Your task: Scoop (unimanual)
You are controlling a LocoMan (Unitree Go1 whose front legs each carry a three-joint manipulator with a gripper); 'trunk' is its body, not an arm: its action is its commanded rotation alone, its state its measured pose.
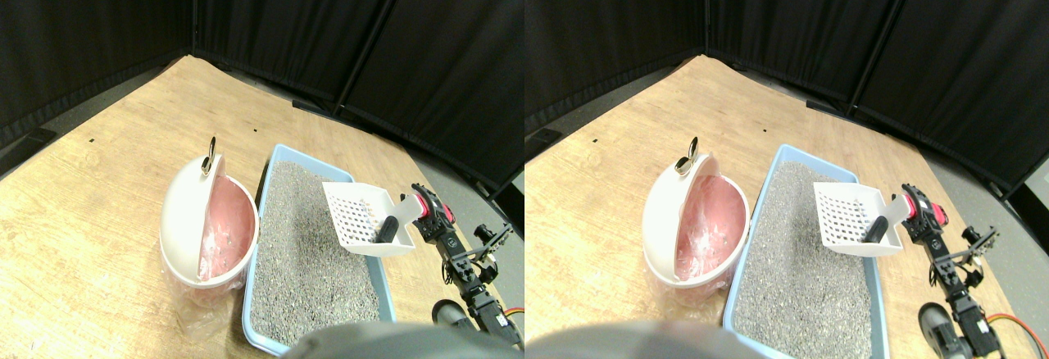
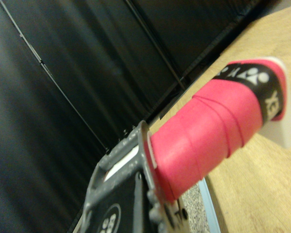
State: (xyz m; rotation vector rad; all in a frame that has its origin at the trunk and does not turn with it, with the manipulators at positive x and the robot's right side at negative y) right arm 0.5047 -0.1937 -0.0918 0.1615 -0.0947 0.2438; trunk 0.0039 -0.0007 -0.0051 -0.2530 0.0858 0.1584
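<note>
The right claw (image 1: 424, 209) is closed on the pink-wrapped handle (image 1: 422, 205) of the white slotted scoop (image 1: 361, 215); in the wrist view the wrapped handle (image 2: 208, 133) runs out from the dark jaw frame (image 2: 126, 194), and a black printed band sits near its far end. The scoop is held raised above the right side of the litter tray (image 1: 262, 203), its perforated floor tilted toward the camera. A dark cylindrical object (image 1: 386, 230) lies inside the scoop against its lower wall. The tray is light blue, filled with grey granular litter (image 1: 307, 252), and stands on the wooden surface (image 1: 98, 211). Just beside the tray's left wall sits a white round bin (image 1: 184, 220) with a pink interior and a clear plastic liner; its swing lid is tipped open, with a small metal knob (image 1: 211, 156) at the upper edge. Black curtain panels (image 1: 328, 23) close off the far side of the surface.
</note>
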